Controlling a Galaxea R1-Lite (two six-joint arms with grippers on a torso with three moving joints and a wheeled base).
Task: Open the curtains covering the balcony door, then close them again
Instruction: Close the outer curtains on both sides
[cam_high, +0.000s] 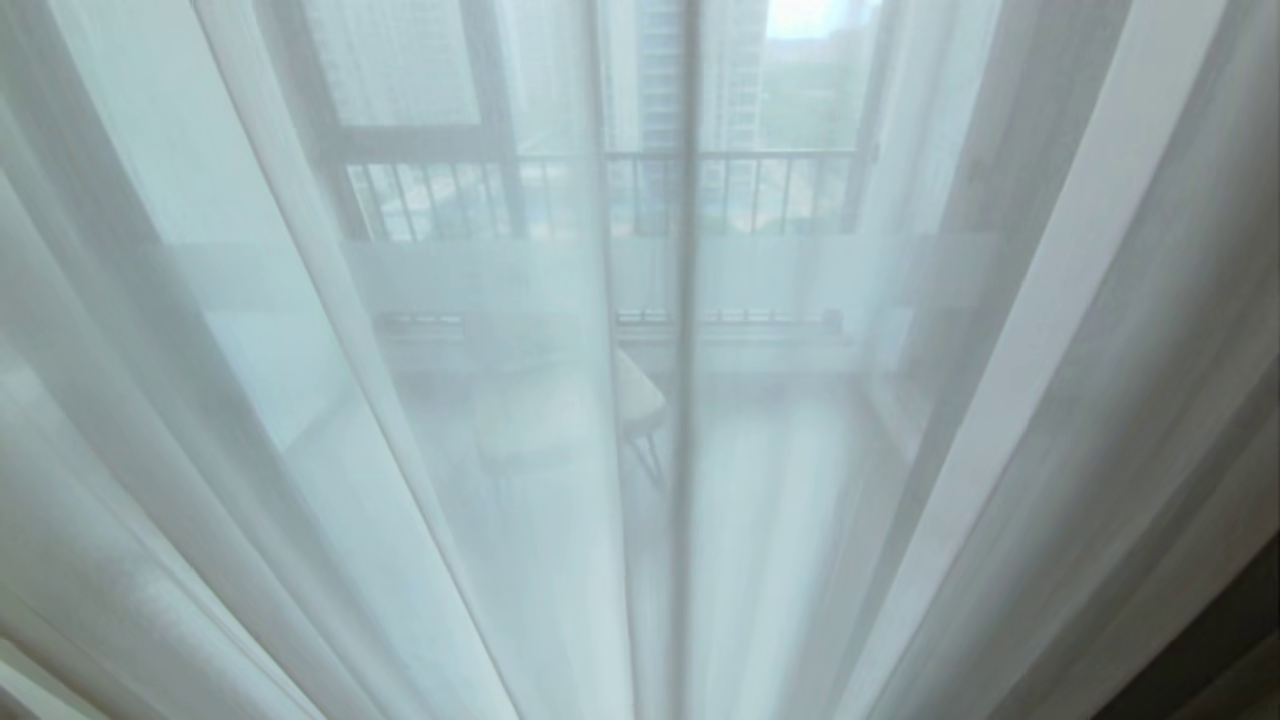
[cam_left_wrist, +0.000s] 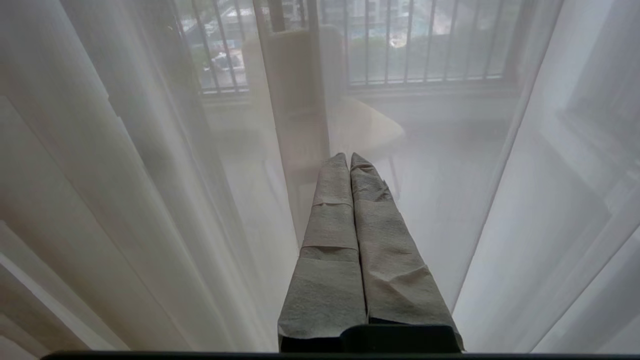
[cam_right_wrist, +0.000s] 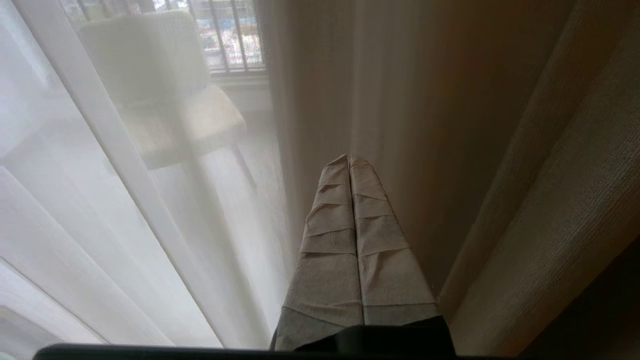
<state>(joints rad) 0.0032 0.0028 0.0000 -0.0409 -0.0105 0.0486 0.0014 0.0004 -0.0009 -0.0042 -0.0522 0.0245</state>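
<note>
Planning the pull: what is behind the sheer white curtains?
Through the sheer white curtains: a dark vertical door frame, a pale chair and a barred railing. The door handle is not discernible.

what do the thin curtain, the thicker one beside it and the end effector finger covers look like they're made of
Thin curtain: sheer woven fabric, matte; the railing and a chair show through it. Thicker curtain: heavier beige cloth, opaque, with a visible fine weave. Right end effector fingers: wrapped in creased grey tape or cloth, it seems; the left end effector looks the same.
</note>
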